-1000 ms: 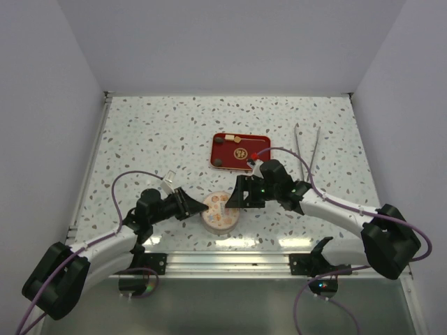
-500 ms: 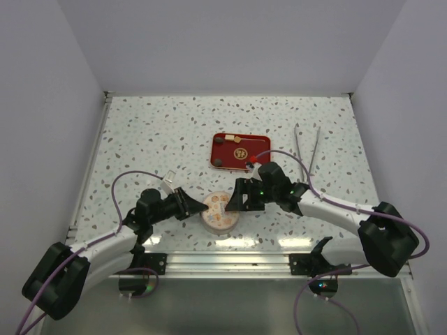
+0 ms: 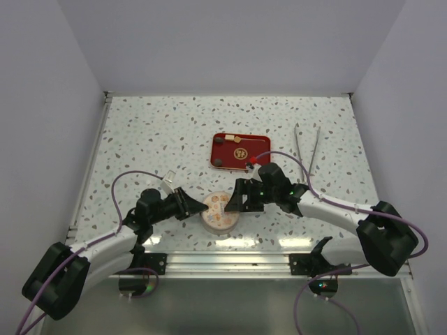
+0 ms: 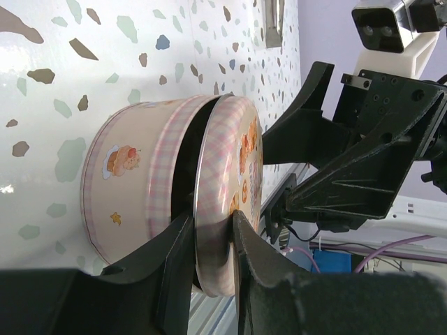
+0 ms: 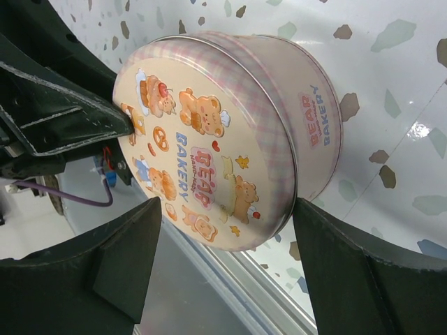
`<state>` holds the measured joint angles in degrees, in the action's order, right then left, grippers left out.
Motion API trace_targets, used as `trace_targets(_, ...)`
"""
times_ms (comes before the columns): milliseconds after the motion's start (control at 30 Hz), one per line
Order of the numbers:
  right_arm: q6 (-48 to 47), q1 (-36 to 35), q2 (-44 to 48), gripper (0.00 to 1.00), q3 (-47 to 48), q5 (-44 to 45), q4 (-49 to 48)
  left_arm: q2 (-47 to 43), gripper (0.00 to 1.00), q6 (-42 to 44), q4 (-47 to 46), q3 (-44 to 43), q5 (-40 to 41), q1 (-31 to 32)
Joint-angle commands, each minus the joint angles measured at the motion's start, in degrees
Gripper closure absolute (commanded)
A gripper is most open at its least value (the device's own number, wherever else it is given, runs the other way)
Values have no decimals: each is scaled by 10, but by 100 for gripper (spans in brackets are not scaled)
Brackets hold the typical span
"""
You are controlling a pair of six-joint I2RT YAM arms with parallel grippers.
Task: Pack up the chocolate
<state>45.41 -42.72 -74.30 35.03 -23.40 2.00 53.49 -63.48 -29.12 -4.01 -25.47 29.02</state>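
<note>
The chocolate shows as small dark pieces [image 3: 219, 140] and a cream piece [image 3: 239, 150] in the red tray [image 3: 260, 143] at mid table. A round pink bear-print tin [image 3: 220, 218] stands near the front edge. Its lid [image 4: 234, 160] is tilted, with a dark gap to the tin's body [image 4: 129, 188]. My left gripper [image 4: 213, 244] is shut on the lid's rim from the left. My right gripper [image 5: 227, 223] is open, a finger on either side of the lid [image 5: 202, 160]; the right fingertip [image 5: 307, 216] is right at the rim.
Metal tweezers [image 3: 307, 148] lie right of the red tray. A metal rail [image 3: 230, 259] runs along the front edge just below the tin. Both arms crowd the tin from either side, and white walls [image 3: 84, 160] border the table.
My right gripper has edged slightly toward the tin and the front edge. The left gripper, the lid and the tin look unchanged.
</note>
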Motion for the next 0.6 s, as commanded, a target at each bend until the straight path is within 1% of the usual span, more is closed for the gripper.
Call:
trace_targets(0, 13, -3, 5, 22, 14, -28, -29, 5, 87, 22, 32, -2, 29, -2)
trace_targets(133, 19, -3, 8, 22, 16, -32, -29, -2, 86, 23, 43, -5, 31, -2)
trace_targets(567, 23, -3, 14, 22, 34, -35, -24, -25, 79, 47, 93, -36, 48, -2)
